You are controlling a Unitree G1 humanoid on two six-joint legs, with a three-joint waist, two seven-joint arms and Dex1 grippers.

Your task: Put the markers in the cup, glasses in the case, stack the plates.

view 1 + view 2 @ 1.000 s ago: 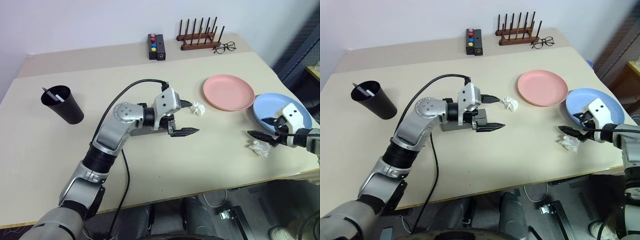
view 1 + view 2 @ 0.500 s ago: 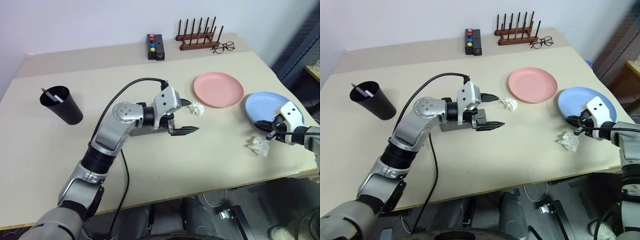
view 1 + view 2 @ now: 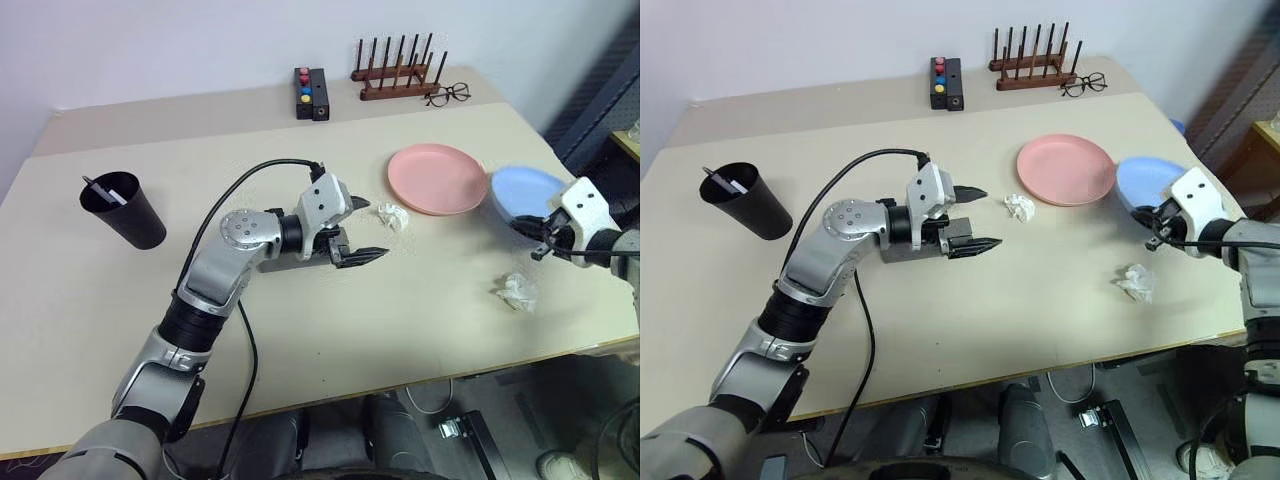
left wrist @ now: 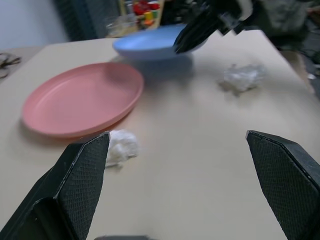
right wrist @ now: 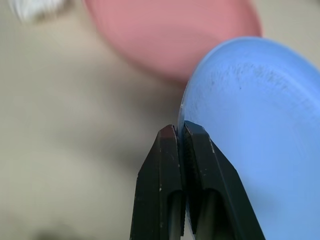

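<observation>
Right gripper (image 5: pixel 180 131), fingers pressed together on the near rim of the light blue plate (image 3: pixel 1148 178), holds it tilted above the table (image 3: pixel 1040 300), just beside the salmon pink plate (image 3: pixel 1065 169). Left gripper (image 3: pixel 977 218), fingers spread wide and empty, hovers mid-table over the grey case (image 3: pixel 290 264). A crumpled paper wad (image 3: pixel 1135 281) lies near the front edge. The black cup (image 3: pixel 745 200) with markers (image 3: pixel 728 181) stands far left, well apart.

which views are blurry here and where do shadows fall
Right wrist view: pink plate soft and out of focus, right pincer sharp on the blue plate. Left wrist view: far edge blurred. Left eye view: even light, soft shadow beside the cup.
</observation>
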